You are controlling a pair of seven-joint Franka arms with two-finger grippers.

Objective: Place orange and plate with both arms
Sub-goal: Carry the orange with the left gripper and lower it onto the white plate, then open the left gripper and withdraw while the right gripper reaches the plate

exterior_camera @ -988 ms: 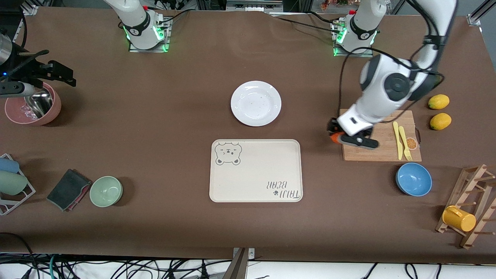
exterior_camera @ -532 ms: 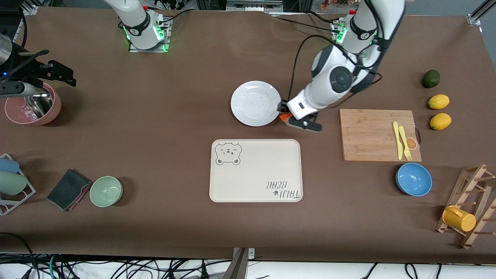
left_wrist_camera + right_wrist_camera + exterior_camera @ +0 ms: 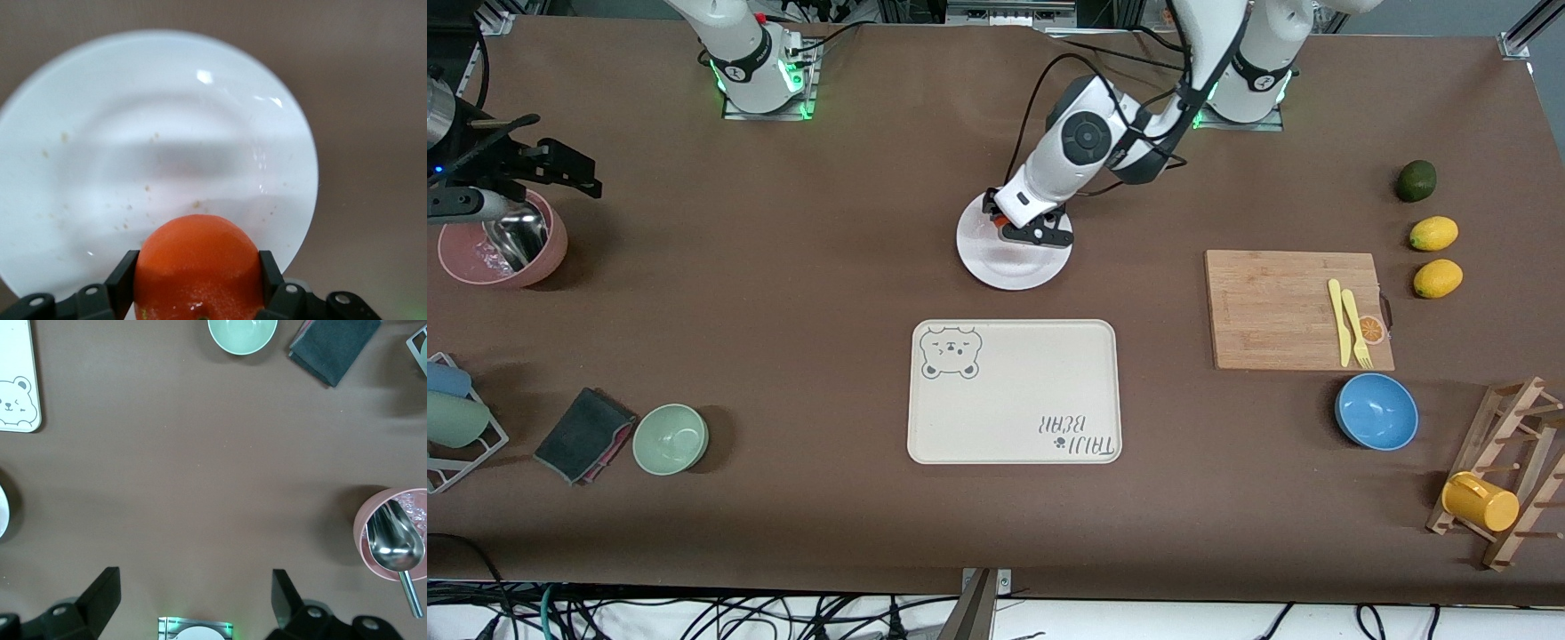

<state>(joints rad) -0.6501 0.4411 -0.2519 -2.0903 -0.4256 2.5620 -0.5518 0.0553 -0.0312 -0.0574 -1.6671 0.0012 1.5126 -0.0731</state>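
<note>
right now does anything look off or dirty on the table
The plate carries small brownish specks across its surface, so it looks used rather than clean. The left gripper holds the orange over it. Nothing looks spilled, tipped or broken.

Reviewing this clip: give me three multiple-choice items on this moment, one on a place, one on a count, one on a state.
1. The left end effector is over:
A. the plate
B. the beige tray
C. the cutting board

2. Yellow lemons on the table:
A. one
B. two
C. four

3. The right end effector is:
A. shut on a scoop
B. shut on the orange
C. open, holding nothing

Answers:
1 A, the left wrist view shows white plate below the held orange.
2 B, one lemon beside another.
3 C, its fingers stand wide apart over bare table.
</note>
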